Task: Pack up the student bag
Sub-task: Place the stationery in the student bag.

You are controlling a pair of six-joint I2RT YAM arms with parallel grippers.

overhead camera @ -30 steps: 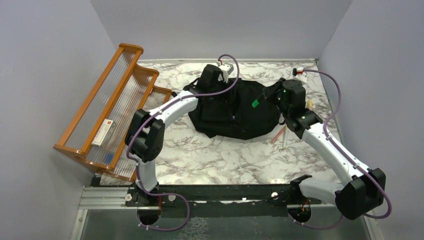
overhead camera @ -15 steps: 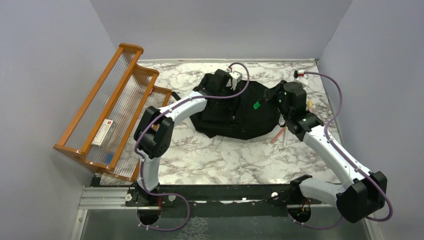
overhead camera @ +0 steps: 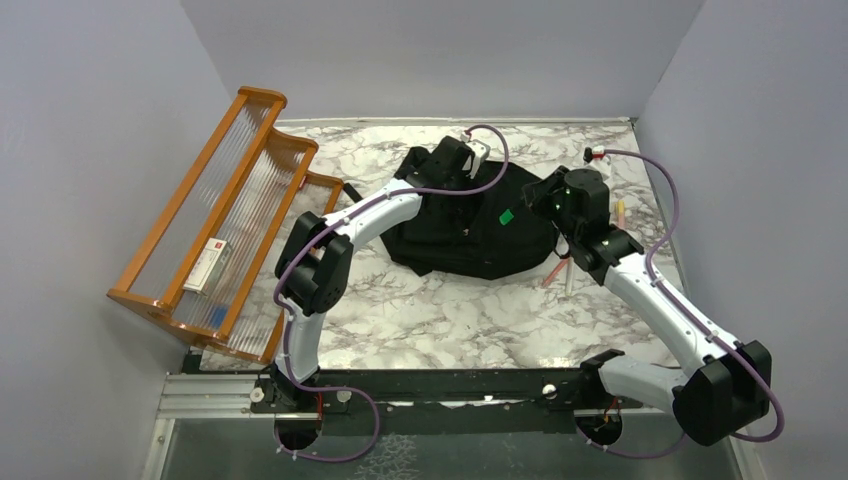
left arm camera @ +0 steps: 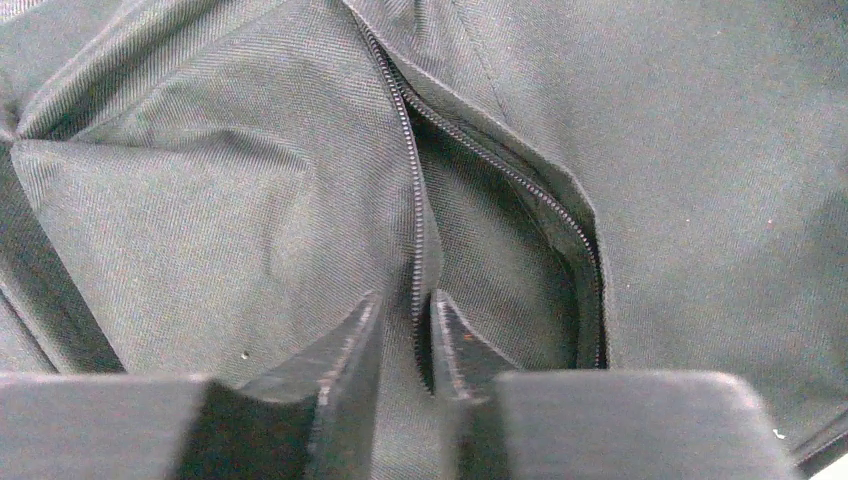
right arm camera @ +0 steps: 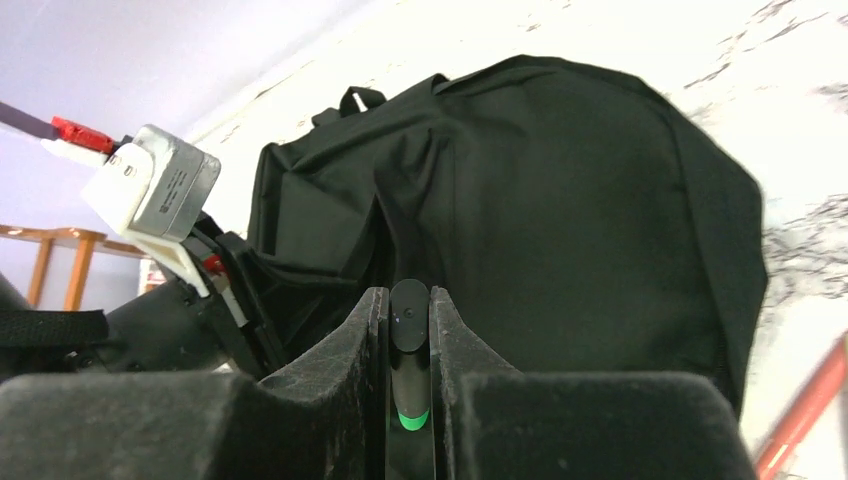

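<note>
1. The left gripper [left arm camera: 408, 322] is closing on the backpack [left arm camera: 200, 180]. Its two dark fingers stand on either side of the line of zipper teeth [left arm camera: 414, 200] at the near end of a gaping pocket slit [left arm camera: 500, 240].
2. The right gripper [right arm camera: 409, 300] is closed around a slim black pen [right arm camera: 409, 335] with a green band, held upright between the fingers. It hangs over the backpack's right side, and the overhead view shows the green end above the black fabric.
3. The backpack is black, soft and rounded. It lies flat on the white-and-grey marbled table [overhead camera: 450, 310], between the two grippers. A small top loop [right arm camera: 360, 98] shows at its far edge in the right wrist view.
4. Left of the backpack, well apart from it, an orange wooden rack [overhead camera: 262, 150] with ribbed clear panels leans toward the wall. A small white-and-red box [overhead camera: 208, 265] sits in it.
5. Just beside the backpack's lower right edge, a reddish pencil [overhead camera: 556, 270] and a pale pencil [overhead camera: 569, 280] lie close together on the table.
6. The left arm [overhead camera: 370, 210] crosses the backpack's left part, and its white wrist camera [right arm camera: 150, 185] sits above the fabric.
</note>
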